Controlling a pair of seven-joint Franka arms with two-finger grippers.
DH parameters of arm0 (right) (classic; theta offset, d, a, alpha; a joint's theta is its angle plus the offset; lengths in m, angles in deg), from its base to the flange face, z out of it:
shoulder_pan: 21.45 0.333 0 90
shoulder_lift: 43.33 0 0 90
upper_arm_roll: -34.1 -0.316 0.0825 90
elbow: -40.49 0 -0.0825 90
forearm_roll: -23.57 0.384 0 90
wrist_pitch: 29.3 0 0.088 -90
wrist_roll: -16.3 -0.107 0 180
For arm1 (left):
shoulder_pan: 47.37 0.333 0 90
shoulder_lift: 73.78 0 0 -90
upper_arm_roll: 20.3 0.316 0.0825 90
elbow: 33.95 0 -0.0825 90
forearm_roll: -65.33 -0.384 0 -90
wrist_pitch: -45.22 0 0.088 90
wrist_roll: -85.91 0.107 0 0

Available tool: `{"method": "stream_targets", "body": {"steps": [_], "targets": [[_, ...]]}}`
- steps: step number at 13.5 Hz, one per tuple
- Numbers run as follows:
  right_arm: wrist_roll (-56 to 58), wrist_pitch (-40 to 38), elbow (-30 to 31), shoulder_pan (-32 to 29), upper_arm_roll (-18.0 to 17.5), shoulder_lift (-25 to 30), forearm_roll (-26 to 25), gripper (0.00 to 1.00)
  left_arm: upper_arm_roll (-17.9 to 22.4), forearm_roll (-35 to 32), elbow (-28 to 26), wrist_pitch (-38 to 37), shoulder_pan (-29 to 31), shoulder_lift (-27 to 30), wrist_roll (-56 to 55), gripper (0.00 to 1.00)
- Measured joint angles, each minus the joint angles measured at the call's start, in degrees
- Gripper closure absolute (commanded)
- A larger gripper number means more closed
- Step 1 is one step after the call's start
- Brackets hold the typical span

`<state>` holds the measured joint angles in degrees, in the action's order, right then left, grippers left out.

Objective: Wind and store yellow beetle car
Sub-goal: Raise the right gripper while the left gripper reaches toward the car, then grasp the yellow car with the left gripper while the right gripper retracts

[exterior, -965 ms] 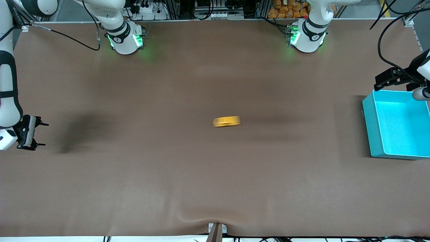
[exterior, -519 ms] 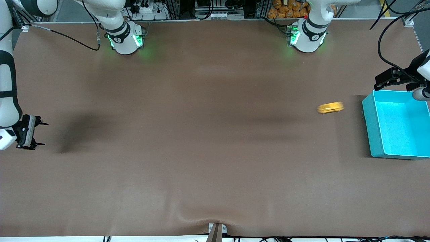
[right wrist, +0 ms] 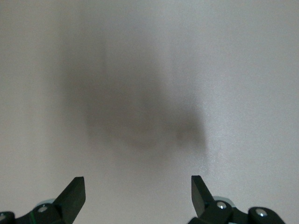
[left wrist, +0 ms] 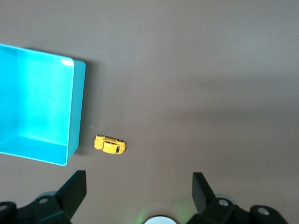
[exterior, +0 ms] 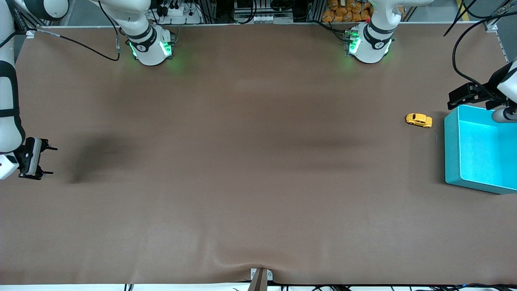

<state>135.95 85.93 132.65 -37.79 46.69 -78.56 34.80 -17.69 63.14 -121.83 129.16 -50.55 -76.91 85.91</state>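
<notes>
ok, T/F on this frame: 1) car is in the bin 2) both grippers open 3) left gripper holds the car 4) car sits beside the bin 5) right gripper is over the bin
1) False: the car is on the table, outside the bin.
2) True: left gripper and right gripper are both open.
3) False: it holds nothing.
4) True.
5) False: it waits at the right arm's end of the table, away from the bin.

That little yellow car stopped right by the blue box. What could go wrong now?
The yellow beetle car sits on the table just outside the teal bin, not in it. It is tiny, so the open left gripper above might miss it or nudge it rolling. The bin's wall beside it could block a finger. The open right gripper waits at its table end.
</notes>
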Motion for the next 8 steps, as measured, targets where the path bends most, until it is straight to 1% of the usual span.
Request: {"method": "stream_targets", "body": {"steps": [3,6,8], "targets": [[-1.93,-0.36,-0.78,0.02,-0.33,-0.01,0.86,0.00,0.15,0.00,-5.91,2.44,2.16,-0.66,-4.79,0.00],[-7.98,-6.28,-5.24,0.38,-0.72,0.09,5.93,0.00,0.26,0.00,-13.16,7.47,3.78,-1.33,-15.09,0.00],[-15.60,-10.26,-9.15,1.43,-0.93,0.37,6.71,0.00,0.28,0.00,-18.13,11.23,4.59,-1.52,-24.66,0.00]]}}
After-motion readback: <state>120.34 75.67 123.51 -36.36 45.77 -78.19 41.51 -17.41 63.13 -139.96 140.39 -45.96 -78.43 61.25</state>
